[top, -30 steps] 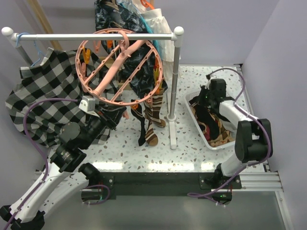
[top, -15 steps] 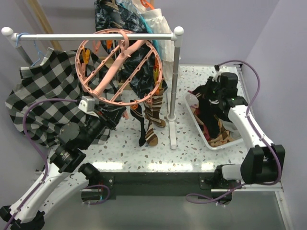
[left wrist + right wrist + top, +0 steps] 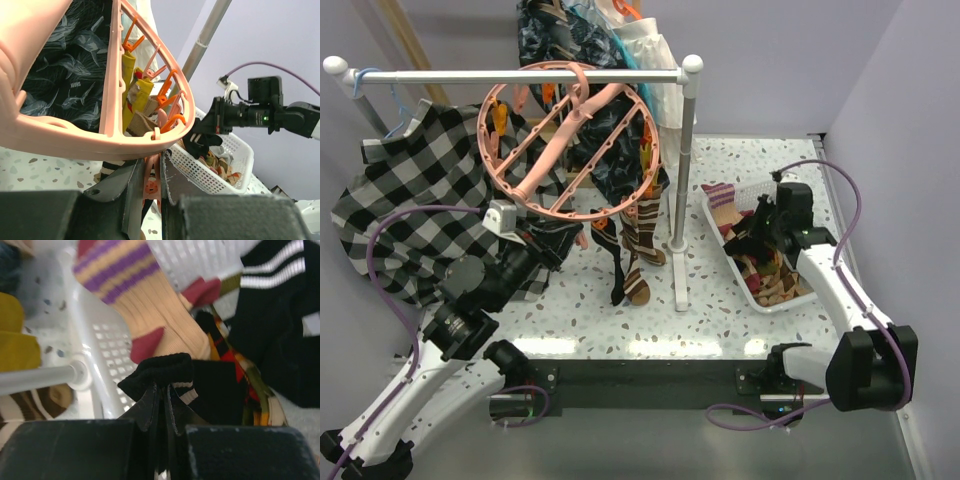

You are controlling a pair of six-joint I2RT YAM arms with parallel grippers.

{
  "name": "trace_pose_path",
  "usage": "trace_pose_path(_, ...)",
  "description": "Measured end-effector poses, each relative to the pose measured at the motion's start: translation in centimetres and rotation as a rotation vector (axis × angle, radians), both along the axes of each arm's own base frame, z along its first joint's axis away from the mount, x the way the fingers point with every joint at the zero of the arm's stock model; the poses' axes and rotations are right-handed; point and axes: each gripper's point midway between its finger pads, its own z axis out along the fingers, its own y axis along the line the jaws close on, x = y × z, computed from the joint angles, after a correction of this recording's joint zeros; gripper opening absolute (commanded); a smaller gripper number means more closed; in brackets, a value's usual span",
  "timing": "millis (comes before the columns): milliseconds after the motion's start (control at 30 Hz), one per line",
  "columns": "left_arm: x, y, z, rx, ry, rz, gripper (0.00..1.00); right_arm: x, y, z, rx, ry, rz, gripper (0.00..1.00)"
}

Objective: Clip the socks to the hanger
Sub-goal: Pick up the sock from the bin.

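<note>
The pink round hanger (image 3: 568,140) hangs from the white rail; its ring also shows in the left wrist view (image 3: 75,135). My left gripper (image 3: 542,243) is shut on one of its dangling pink clips (image 3: 151,186) under the ring's near edge. A brown striped sock (image 3: 642,250) and a black sock (image 3: 617,272) hang from the hanger, and mustard socks (image 3: 131,82) are clipped inside the ring. My right gripper (image 3: 760,220) is shut on the cuff of a black sock with white stripes (image 3: 165,370), holding it just above the white basket (image 3: 732,268).
The basket (image 3: 107,347) holds several more socks, among them a tan one with purple stripes (image 3: 150,305). The rail's upright post (image 3: 682,200) stands between hanger and basket. A checkered shirt (image 3: 410,200) hangs at the left, and dark garments (image 3: 560,30) hang behind.
My right gripper has come up out of the basket pile with the black sock and shifted slightly nearer and to the right. The left arm and the hanger have not moved.
</note>
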Motion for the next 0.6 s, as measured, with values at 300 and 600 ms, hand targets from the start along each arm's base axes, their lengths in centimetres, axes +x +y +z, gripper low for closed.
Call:
trace_pose_path(300,0.0,-0.1,0.0,-0.005,0.004,-0.004,0.00,-1.1,1.6,1.7,0.067,-0.064,0.067,0.00)
trace_pose_path(600,-0.1,-0.1,0.2,-0.008,0.002,-0.007,0.00,-4.3,10.9,11.4,0.177,-0.327,0.400,0.00)
